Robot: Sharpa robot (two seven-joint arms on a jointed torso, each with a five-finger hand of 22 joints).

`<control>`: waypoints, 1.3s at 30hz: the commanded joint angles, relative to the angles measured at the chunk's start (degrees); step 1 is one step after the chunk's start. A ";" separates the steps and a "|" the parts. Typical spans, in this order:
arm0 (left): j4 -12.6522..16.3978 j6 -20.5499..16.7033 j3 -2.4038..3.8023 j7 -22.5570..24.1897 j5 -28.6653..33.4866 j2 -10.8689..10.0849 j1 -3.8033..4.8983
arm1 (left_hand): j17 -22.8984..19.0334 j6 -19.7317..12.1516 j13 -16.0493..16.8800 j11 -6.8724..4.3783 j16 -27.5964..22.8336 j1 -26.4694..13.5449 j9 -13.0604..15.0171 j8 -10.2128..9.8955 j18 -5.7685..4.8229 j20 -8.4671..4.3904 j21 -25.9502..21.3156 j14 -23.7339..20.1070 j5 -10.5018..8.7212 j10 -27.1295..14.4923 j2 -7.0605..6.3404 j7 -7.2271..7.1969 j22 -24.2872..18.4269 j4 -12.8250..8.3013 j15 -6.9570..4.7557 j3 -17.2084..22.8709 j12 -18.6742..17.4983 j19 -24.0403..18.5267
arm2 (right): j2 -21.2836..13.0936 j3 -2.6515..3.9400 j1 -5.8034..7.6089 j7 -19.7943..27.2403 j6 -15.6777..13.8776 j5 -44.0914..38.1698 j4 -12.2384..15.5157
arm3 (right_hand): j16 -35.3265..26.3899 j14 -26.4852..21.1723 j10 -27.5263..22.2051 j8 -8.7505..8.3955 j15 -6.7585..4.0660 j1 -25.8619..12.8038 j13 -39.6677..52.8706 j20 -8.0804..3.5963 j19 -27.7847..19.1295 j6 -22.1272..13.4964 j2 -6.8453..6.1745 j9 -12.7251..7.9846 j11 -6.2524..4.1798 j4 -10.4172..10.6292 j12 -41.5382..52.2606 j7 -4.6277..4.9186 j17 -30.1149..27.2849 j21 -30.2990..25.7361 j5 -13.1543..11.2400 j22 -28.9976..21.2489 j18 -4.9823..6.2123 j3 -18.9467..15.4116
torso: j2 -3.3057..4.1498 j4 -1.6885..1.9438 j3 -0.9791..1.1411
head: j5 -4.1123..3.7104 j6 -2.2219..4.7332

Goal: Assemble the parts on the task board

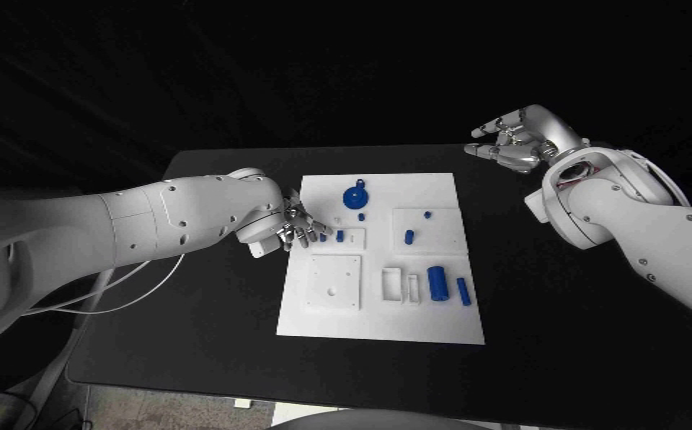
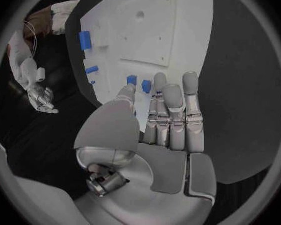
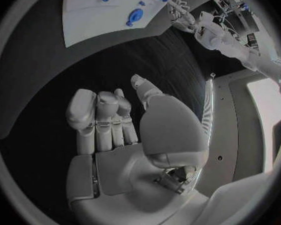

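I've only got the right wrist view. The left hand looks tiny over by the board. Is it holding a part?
Observer: No. The left wrist view shows the left hand holding nothing, its fingers stretched out over the task board edge.
Operator: Any parts close to it?
Observer: Two small blue parts sit just past its fingertips.
Operator: What's at the board's end nearest the robot?
Observer: In the head view, a blue cylinder lies beside a narrow blue bar.
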 commanded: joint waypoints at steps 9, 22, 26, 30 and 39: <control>-1.16 1.69 0.03 0.62 0.20 1.08 -0.37 | -0.16 -0.59 -0.03 -0.21 -0.27 0.06 0.19 -0.16 -0.12 -0.15 -0.31 -0.20 -0.32 -0.25 0.98 0.01 0.79 -1.06 0.02 -0.46 0.34 -0.12 | -0.01 0.02 -0.05 0.25 0.24 -0.03 0.11 | -0.21 -0.03 -0.12 -0.13 0.13 0.06 -0.06 0.17 1.68 -0.09 0.01 0.02 0.03 -0.10 -0.28 0.06 -0.01 -0.16 0.33 7.47 0.70 0.19 | 0.01 -0.01 0.06 | -0.18 0.01; -2.60 2.50 0.04 0.79 0.33 2.03 -0.59 | -0.27 -0.69 -0.26 -0.25 -0.26 1.43 0.29 -0.30 -0.17 -0.16 -0.51 -0.27 -0.14 -0.33 3.29 -0.07 0.81 -3.97 0.00 -1.46 0.26 -0.13 | -0.09 0.02 -0.05 0.23 0.26 -0.03 0.20 | -0.21 -0.03 -0.12 -0.13 0.13 0.06 -0.06 0.17 1.68 -0.09 0.01 0.02 0.03 -0.10 -0.28 0.06 -0.01 -0.16 0.33 7.47 0.70 0.19 | -0.01 -0.05 0.05 | -0.24 0.08; -3.01 2.83 0.04 0.80 0.37 2.31 -0.66 | -0.26 -0.71 -0.35 -0.28 -0.23 1.90 0.26 -0.35 -0.19 -0.18 -0.54 -0.29 -0.02 -0.31 3.84 -0.10 0.83 -4.96 -0.02 -1.67 0.19 -0.15 | -0.10 0.02 -0.05 0.22 0.28 -0.03 0.21 | -0.21 -0.03 -0.12 -0.13 0.13 0.06 -0.06 0.17 1.68 -0.09 0.01 0.02 0.03 -0.10 -0.28 0.06 -0.01 -0.16 0.33 7.47 0.70 0.19 | 0.01 -0.02 0.02 | -0.28 0.07; -3.42 3.16 0.05 0.80 0.44 2.57 -0.74 | -0.26 -0.72 -0.35 -0.28 -0.22 1.96 0.25 -0.36 -0.19 -0.18 -0.54 -0.28 0.02 -0.31 3.90 -0.11 0.83 -5.06 -0.02 -1.66 0.19 -0.15 | -0.11 0.02 -0.05 0.22 0.29 -0.03 0.22 | -0.21 -0.03 -0.12 -0.13 0.13 0.06 -0.06 0.17 1.68 -0.09 0.01 0.02 0.03 -0.10 -0.28 0.06 -0.01 -0.16 0.33 7.47 0.70 0.19 | 0.00 -0.01 0.01 | -0.32 0.06; -4.14 3.68 0.05 0.88 0.72 3.17 -1.02 | -0.34 -0.87 -0.49 -0.25 -0.27 2.16 0.17 -0.51 -0.21 -0.17 -0.59 -0.36 -0.01 -0.38 4.63 -0.07 0.84 -6.13 0.01 -2.00 0.07 -0.18 | -0.12 0.02 -0.06 0.21 0.32 -0.03 0.23 | -0.21 -0.03 -0.12 -0.13 0.13 0.06 -0.06 0.17 1.68 -0.09 0.01 0.02 0.03 -0.10 -0.28 0.06 -0.01 -0.16 0.33 7.47 0.70 0.19 | 0.01 -0.01 -0.01 | -0.37 0.08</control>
